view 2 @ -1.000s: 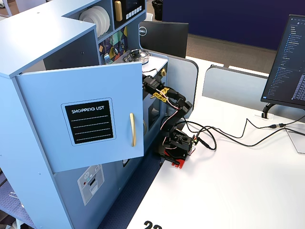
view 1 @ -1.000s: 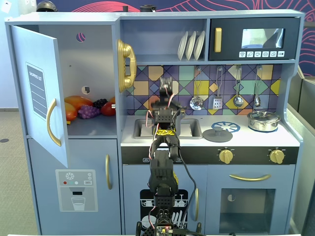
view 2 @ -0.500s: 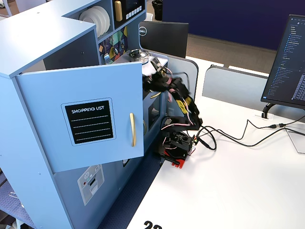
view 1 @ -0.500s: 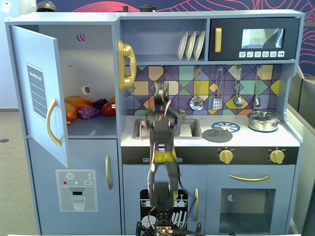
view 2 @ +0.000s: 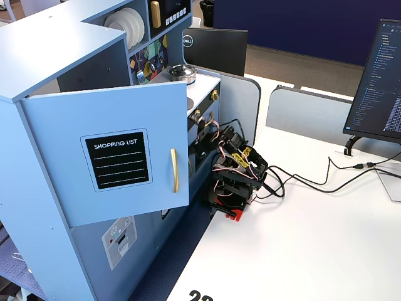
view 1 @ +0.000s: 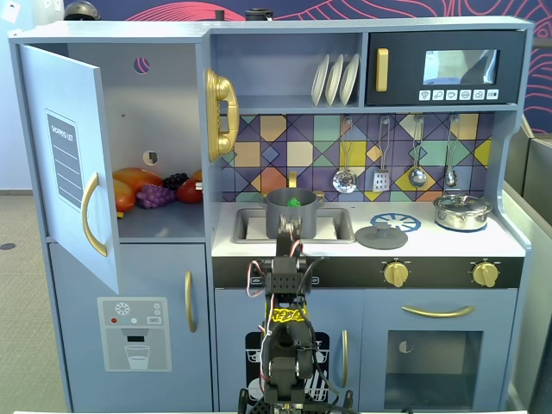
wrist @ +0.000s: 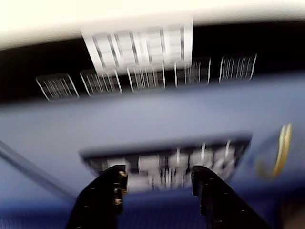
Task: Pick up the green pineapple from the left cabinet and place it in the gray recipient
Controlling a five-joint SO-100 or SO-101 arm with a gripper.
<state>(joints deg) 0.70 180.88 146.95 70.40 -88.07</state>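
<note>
arm folded back down from the sink, uncovering gray recipient (view 1: 291,212); pincer (wrist: 157,183) empty

The wrist view is smeared with blur; the gripper (wrist: 159,183) fingers run off the bottom edge. Low centre in a fixed view, the gray pot (view 1: 291,213) shows only a speck of the green pineapple (view 1: 294,203), the arm (view 1: 285,285) covering the pot's lower part.

White desk (view 2: 326,251) — monitor (view 2: 374,81) at right edge, black cables (view 2: 313,179) trailing. Gray partition (view 2: 307,116) behind, dark blue wall (view 2: 301,25), brownish carpet (view 2: 276,66) — bright even light.
</note>
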